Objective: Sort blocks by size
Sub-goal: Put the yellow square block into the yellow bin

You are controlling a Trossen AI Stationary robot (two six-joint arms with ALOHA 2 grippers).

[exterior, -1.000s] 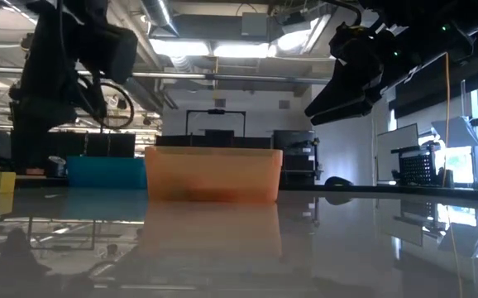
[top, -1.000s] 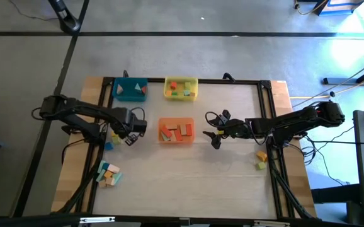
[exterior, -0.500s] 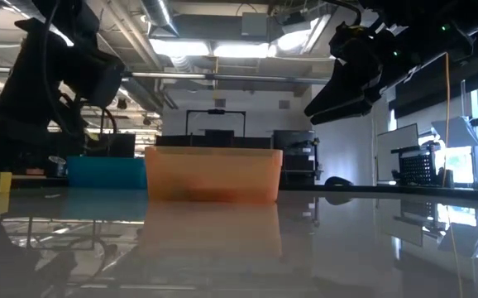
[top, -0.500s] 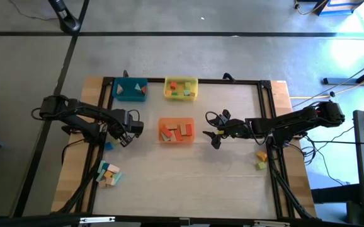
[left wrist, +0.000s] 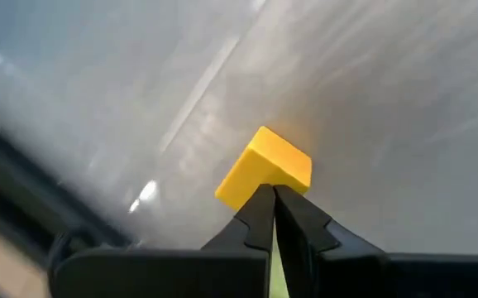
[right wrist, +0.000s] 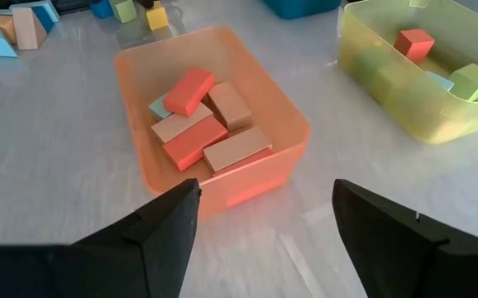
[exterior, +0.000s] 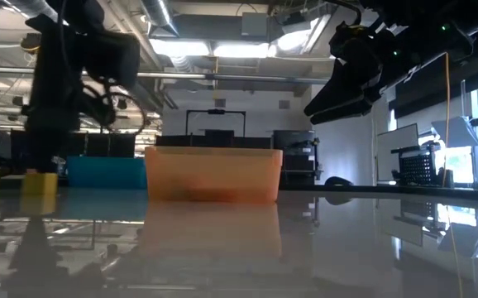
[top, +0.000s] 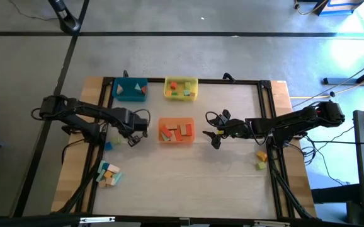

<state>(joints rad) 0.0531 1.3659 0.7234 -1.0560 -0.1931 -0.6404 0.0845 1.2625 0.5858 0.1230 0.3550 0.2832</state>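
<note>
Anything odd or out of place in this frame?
Yes: the left gripper is shut with nothing between its fingers; the yellow block sits on the table just beyond the tips, ungrasped. It looks like a missed pick.

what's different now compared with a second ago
The left gripper has closed; its fingers now meet with nothing between them, just short of a small yellow wooden block on the table. The arm shifted slightly by the table's left edge. The right gripper stayed open beside the orange tray.

Three trays [top: 176,130] sit on the table, loose blocks [top: 108,173] lying off to both sides.
</note>
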